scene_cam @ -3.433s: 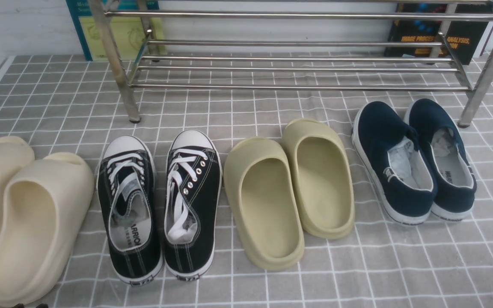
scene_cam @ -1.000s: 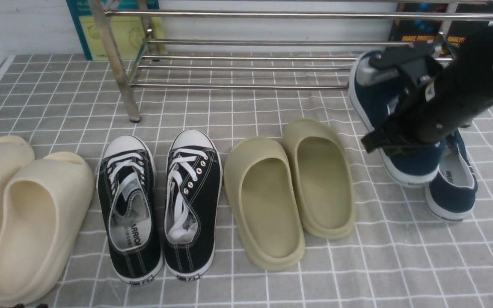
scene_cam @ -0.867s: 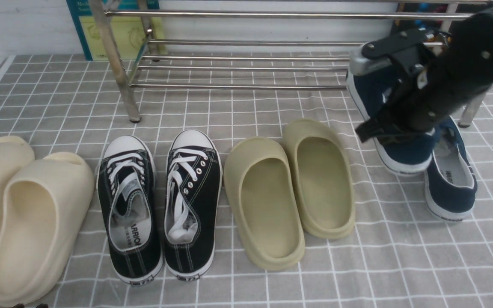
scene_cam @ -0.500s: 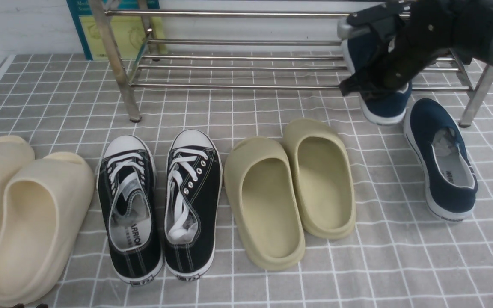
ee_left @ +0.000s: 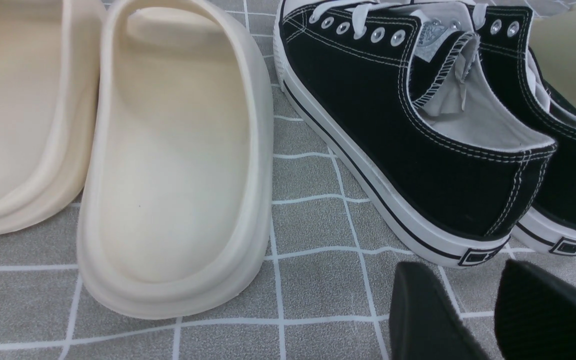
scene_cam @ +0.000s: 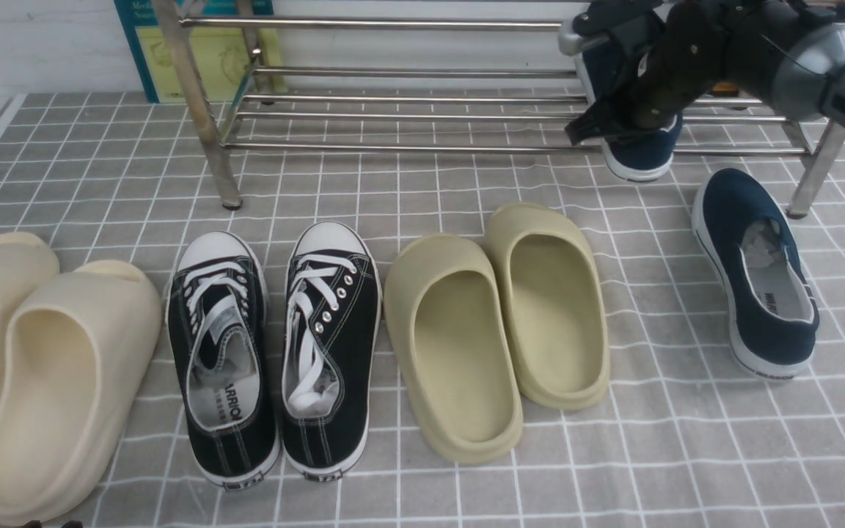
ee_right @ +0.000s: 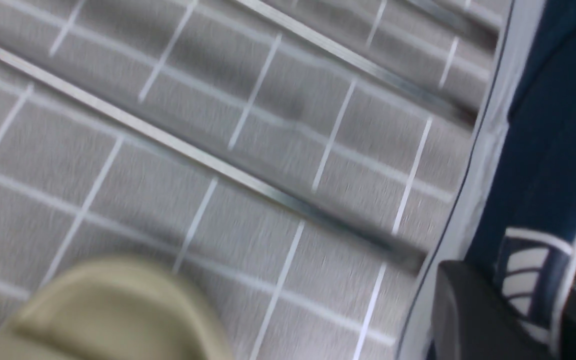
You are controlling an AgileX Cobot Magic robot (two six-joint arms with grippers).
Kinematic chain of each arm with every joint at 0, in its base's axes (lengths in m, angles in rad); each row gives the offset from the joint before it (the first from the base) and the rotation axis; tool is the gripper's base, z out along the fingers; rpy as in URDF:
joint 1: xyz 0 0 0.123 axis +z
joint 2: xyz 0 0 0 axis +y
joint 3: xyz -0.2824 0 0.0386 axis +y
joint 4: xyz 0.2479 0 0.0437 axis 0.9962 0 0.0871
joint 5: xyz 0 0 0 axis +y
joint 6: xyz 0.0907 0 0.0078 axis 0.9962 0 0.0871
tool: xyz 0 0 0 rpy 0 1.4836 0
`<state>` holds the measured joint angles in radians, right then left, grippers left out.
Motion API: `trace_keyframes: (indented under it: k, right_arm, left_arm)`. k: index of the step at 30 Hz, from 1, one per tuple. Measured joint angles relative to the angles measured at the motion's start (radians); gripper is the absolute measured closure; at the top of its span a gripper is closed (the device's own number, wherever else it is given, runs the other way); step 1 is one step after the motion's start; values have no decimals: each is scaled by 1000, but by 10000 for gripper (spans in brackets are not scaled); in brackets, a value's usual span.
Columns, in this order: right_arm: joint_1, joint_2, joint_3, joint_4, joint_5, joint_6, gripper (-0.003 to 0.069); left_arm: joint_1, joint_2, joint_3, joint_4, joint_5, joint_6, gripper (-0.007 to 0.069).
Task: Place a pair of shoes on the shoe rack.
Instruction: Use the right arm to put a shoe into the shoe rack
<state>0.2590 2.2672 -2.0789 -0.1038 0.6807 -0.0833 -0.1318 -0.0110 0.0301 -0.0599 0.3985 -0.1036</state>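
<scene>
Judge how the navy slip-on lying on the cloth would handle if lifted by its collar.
The navy slip-on probably feels light: canvas upper, thin rubber sole. Its soft collar may fold when pinched. Pushed, its flat sole should slide, not tip.

You are seeing cream foam slides lying at far left, black lace-up sneakers sitting just beside them, olive-green slides resting next along, a grey checked cloth spreading under them all, a teal book standing behind.
</scene>
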Motion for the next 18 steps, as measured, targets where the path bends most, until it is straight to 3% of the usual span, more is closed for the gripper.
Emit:
trace_keyframes:
  k: [5,10,15,18]
  right_arm:
    - [0,0,-2,-14,-35,-1,418]
    - [0,0,-6,-18,-49,6,234]
    - [0,-3,-6,-3,-44,83,145]
    - [0,-16,-7,19,-22,97,132]
  left_arm:
    - [0,0,0,0,0,0,386]
    - [0,0,0,0,0,0,386]
    - [0,0,0,0,0,0,386]
    - [0,0,0,0,0,0,386]
